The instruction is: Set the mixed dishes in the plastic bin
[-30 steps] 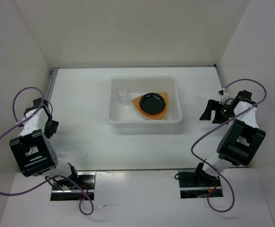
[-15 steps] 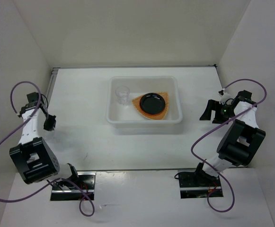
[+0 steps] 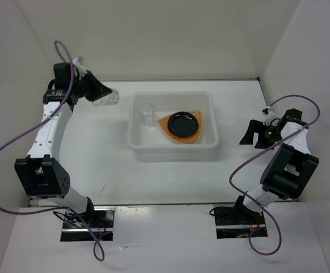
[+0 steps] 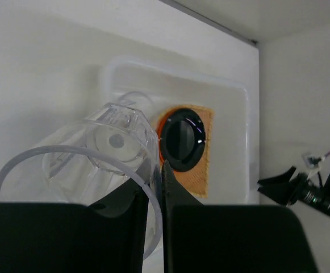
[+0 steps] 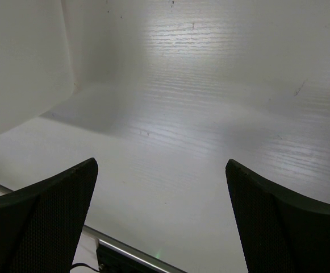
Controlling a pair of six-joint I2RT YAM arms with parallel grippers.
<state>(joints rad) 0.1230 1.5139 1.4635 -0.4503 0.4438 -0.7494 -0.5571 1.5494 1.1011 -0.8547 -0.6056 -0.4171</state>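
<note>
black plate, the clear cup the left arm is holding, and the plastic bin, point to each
black plate (image 3: 184,123), top external view, centre of its glossy face
held clear cup (image 4: 113,139), left wrist view, its base seen through the mouth
plastic bin (image 3: 173,146), top external view, middle of its near rim

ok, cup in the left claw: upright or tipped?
Tipped. The clear cup is held sideways in the left claw, mouth facing the wrist camera, base toward the plastic bin.

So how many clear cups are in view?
2. One cup stands in the bin beside the plates; the other cup is held by the left gripper, outside the bin. None looks hidden.
</note>
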